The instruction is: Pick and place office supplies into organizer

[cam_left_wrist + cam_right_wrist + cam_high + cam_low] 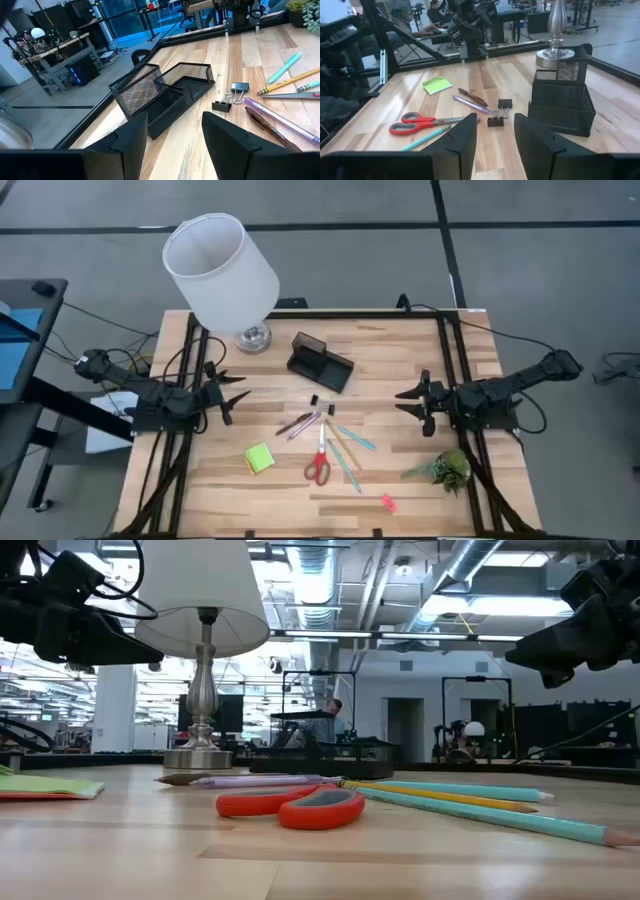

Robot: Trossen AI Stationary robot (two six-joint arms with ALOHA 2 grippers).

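Observation:
The black mesh organizer (320, 361) stands at the table's far middle; it also shows in the left wrist view (162, 95) and the right wrist view (562, 97). Red-handled scissors (319, 460), a lime-green sticky-note pad (259, 458), several pens and pencils (335, 438), two black clips (231, 96) and a small pink-red piece (388, 502) lie on the table in front of it. My left gripper (236, 394) is open and empty at the table's left side. My right gripper (405, 402) is open and empty at the right side.
A white-shaded lamp (222, 268) stands at the far left, its silver base (252, 337) beside the organizer. A small green plant (442, 470) sits near my right gripper, toward the near edge. Bare wood lies between both grippers and the supplies.

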